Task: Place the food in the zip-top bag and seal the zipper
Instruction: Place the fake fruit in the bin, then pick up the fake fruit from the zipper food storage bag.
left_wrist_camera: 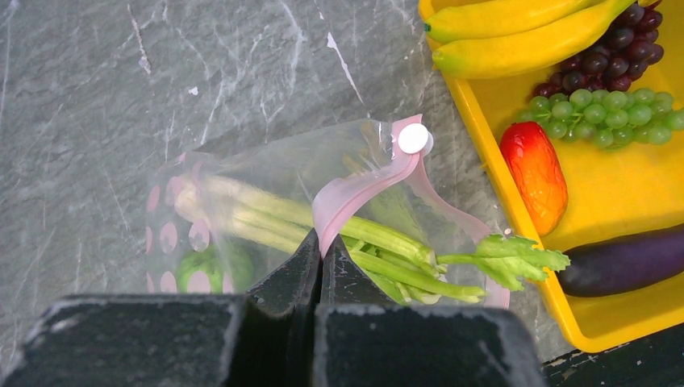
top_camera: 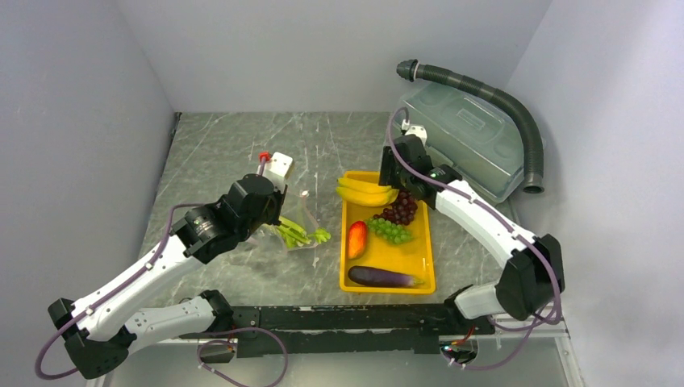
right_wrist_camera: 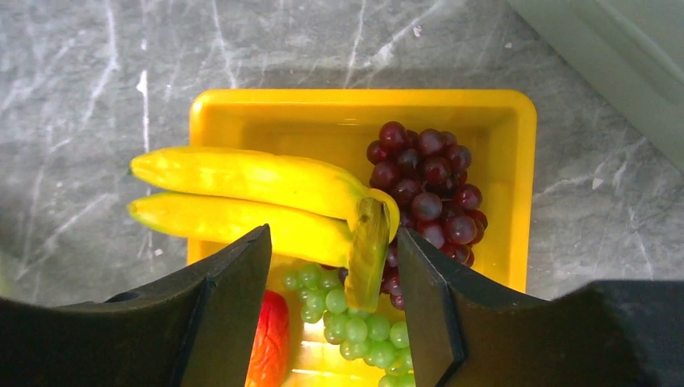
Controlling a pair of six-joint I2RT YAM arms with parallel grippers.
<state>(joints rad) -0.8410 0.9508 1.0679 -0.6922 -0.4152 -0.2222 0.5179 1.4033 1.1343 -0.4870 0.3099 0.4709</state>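
Pinching the zipper (left_wrist_camera: 355,193) between closed jaws, the left gripper (left_wrist_camera: 320,242) holds up one lip of the bag (left_wrist_camera: 258,173), which lies on the table just ahead of its fingers. Green stalks (left_wrist_camera: 379,242) are inside, but their leafy end sticks out past the mouth, to the gripper's right.

The right gripper (right_wrist_camera: 332,242) hangs wide open over the tray (right_wrist_camera: 355,105), its 2 fingers straddling the stem end of the bananas (right_wrist_camera: 242,173). Dark grapes (right_wrist_camera: 427,177) touch that stem, and green grapes (right_wrist_camera: 347,322) sit just beneath the jaws.

Risks, as I judge them:
- The stem is narrow and curved, so a grip there could let the bananas swing or slip.
- Closing low could snag the grapes.
- The thin strip could slide out of the left pinch and the mouth would collapse.
- The leaf across the mouth would block sealing.
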